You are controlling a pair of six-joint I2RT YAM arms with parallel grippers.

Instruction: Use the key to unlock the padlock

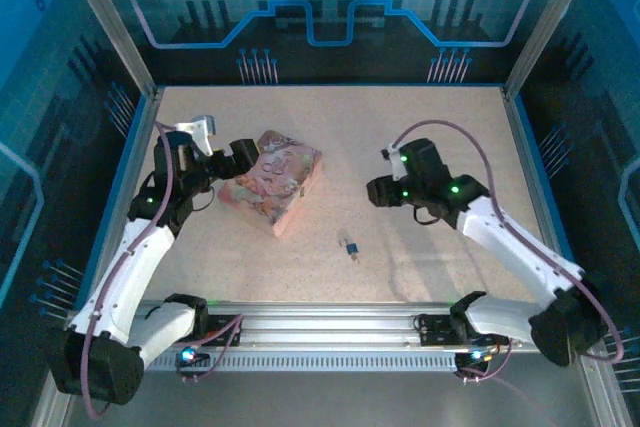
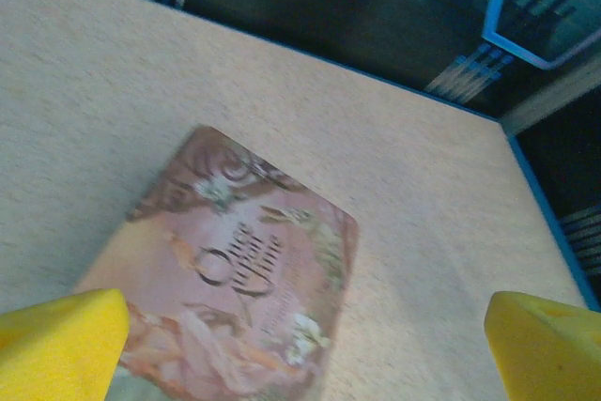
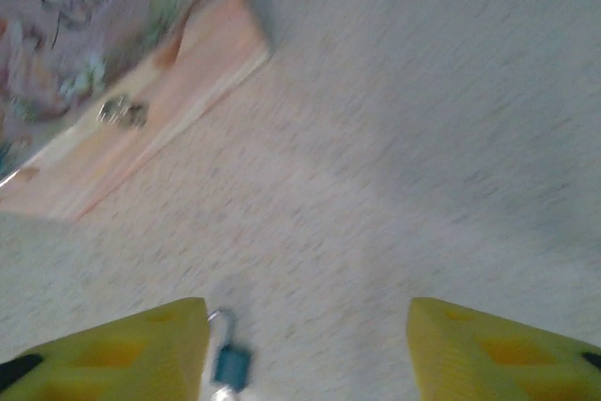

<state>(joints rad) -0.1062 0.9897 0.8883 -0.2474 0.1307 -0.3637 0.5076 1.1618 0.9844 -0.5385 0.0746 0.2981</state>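
We count one padlock (image 3: 230, 363), one pink illustrated box (image 1: 272, 184) and two arms on the bench (image 1: 430, 122). The padlock has a blue body and a silver shackle. It lies flat on the bench, apart from the box, off the box's near right corner toward the arm bases. We cannot make out the key apart from the padlock.

The box is the only container. Its lid is closed, a small metal clasp (image 3: 122, 112) sits on its side wall, and whatever is inside is hidden.

The left arm's jaws hang over the left end of the box, with the yellow fingers (image 2: 56, 345) spread wide and nothing between them. The right arm's jaws hover to the right of the box, above the padlock. Their yellow fingers (image 3: 498, 354) stand apart and grip nothing. In the right wrist view the padlock shows on the bench just beside one finger.
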